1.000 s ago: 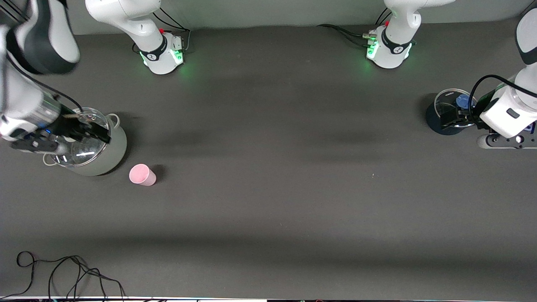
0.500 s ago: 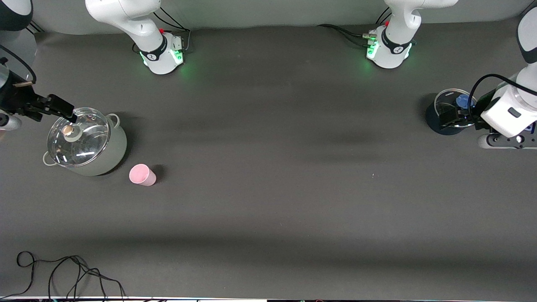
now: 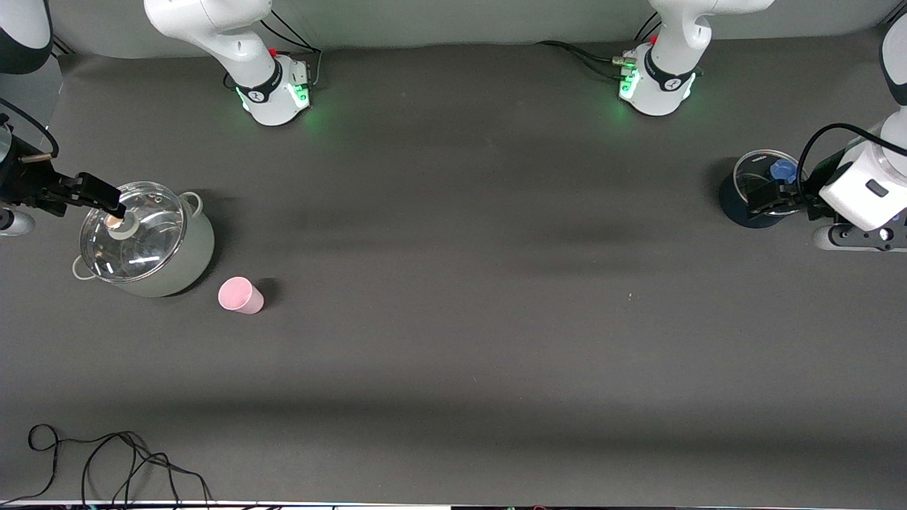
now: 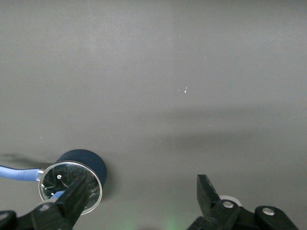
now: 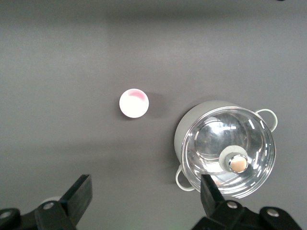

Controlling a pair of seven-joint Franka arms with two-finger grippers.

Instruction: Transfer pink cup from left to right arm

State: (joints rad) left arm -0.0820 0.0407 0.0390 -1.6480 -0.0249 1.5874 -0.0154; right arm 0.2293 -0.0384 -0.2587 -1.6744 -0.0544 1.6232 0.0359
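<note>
Both grippers read to me as parted and holding nothing, right gripper [image 3: 117,210] over the lidded pot [image 3: 152,244], left gripper [image 3: 762,200] over the dark jar [image 3: 744,205], while the pink cup [image 3: 240,295] stands beside the pot; whether handover is pending or done, I cannot tell.

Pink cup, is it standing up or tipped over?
Standing upright: the pink cup shows its round top from above in the right wrist view.

Lidded pot [image 3: 145,241]; dark glass-lidded pan [image 3: 752,190]; cable [image 3: 106,460].
</note>
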